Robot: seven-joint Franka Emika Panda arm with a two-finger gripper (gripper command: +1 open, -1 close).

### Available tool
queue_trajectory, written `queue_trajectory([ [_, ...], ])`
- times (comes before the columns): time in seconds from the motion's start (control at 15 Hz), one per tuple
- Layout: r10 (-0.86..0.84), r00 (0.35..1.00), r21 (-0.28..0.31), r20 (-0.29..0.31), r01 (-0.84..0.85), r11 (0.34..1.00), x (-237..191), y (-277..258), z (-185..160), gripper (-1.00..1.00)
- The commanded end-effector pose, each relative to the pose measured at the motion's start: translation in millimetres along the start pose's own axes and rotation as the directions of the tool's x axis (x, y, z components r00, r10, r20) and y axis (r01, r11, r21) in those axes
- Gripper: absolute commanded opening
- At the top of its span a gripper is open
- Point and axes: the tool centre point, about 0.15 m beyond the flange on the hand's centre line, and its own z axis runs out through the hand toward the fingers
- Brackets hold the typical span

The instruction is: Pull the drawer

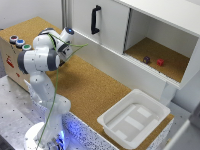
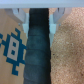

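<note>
Blocking the drawer from the exterior view, the arm (image 1: 42, 60) shows fingers (image 2: 21, 13) part-closed, gripping a dark object.

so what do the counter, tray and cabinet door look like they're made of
Counter: probably cork, from its speckled, matte brown grain. Tray: likely plastic, smooth glossy white with moulded walls. Cabinet door: smooth white panel, maybe painted or laminated board; its handle is black, material unclear.
</note>
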Motion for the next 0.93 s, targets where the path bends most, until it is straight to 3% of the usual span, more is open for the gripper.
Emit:
queue_trajectory([
  [0.0, 0.030, 0.999, 0.068, 0.016, -0.031, 0.997, 7.7, 17.5, 1.5, -1.00],
  [0.87, 0.090, 0.994, 0.137, 0.055, -0.097, 0.986, 7.5, 127.3, -8.3, -1.00],
])
